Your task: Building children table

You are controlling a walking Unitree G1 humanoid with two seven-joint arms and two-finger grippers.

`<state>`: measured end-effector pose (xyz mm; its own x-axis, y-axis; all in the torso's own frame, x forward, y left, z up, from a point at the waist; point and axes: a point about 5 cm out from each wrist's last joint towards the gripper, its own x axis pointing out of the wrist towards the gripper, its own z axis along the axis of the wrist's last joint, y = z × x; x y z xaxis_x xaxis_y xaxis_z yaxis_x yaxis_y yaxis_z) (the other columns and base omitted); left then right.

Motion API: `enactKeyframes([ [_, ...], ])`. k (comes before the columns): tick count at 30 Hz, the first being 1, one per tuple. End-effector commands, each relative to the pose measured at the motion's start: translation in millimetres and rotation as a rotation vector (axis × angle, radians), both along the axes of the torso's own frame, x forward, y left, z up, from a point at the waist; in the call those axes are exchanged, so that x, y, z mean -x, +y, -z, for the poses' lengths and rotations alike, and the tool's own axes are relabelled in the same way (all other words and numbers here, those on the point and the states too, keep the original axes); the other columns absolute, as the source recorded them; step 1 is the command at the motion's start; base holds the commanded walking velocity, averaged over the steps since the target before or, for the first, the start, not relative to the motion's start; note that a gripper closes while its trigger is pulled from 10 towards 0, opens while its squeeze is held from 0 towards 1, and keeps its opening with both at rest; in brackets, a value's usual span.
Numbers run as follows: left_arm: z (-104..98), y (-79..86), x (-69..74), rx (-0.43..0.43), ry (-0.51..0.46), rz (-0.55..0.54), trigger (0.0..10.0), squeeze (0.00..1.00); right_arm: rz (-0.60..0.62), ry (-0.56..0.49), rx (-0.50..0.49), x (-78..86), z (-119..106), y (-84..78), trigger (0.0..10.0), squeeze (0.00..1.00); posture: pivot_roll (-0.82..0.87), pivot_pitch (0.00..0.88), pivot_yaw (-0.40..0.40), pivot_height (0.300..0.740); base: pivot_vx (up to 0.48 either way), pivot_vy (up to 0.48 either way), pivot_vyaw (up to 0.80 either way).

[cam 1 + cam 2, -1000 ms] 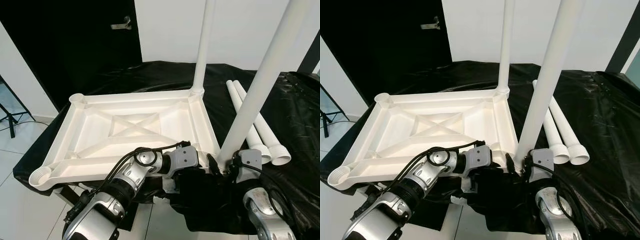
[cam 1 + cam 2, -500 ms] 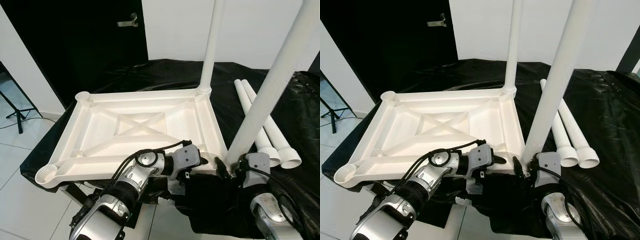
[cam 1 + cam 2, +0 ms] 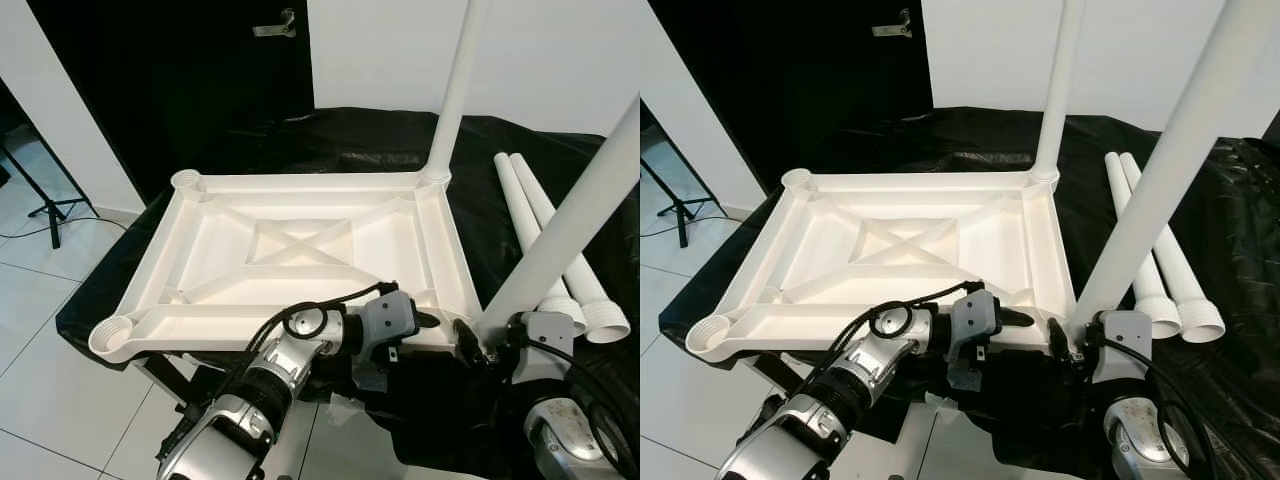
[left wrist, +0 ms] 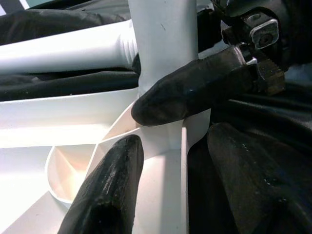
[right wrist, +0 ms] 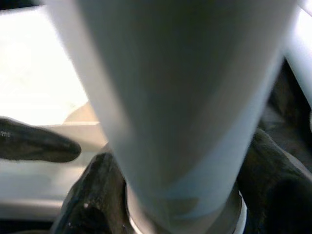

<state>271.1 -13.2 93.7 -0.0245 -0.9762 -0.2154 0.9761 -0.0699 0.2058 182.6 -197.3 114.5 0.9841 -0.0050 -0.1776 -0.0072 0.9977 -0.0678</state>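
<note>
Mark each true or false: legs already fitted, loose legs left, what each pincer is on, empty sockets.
1. One leg stands upright in the tabletop's far right corner. True.
2. Three loose legs lie on the black cloth. False: two loose legs lie there, side by side.
3. The right pincer grips the tilted leg near its base. True.
4. The left pincer holds a loose leg. False: it sits at the tabletop's near right corner.
5. Both left corner sockets are filled. False: both are empty.
</note>
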Motion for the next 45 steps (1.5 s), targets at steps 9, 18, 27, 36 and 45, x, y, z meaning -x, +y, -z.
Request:
enactKeyframes([
  [9,29,9.0,4.4,-0.091,0.068,-0.086,10.0,0.0,-0.004,0.027,-0.03,1.1,6,-9.3,0.0,0.0,0.05,0.0,0.037,0.74,0.0,0.0,0.0],
  [18,27,9.1,1.0,-0.082,0.054,-0.11,10.0,0.0,-0.103,0.045,-0.001,-51.8,14,-11.8,0.0,0.0,0.09,0.0,0.024,0.74,0.0,0.0,0.0],
  [27,26,14.7,-2.2,-0.077,0.045,-0.136,10.0,0.0,-0.099,0.008,0.016,-86.6,9,-15.0,0.0,0.0,0.12,0.0,0.019,0.74,0.0,0.0,0.0],
  [36,26,15.8,-1.6,-0.052,0.042,-0.162,10.0,0.0,-0.059,-0.04,-0.021,-83.1,7,-7.8,10.0,1.0,0.12,0.0,0.017,0.74,0.0,0.0,0.0],
  [45,24,7.2,-0.5,-0.044,0.039,-0.143,10.0,0.0,0.047,-0.219,-0.021,-59.1,-14,-10.8,10.0,0.0,0.07,0.0,0.03,0.74,0.0,0.0,0.0],
])
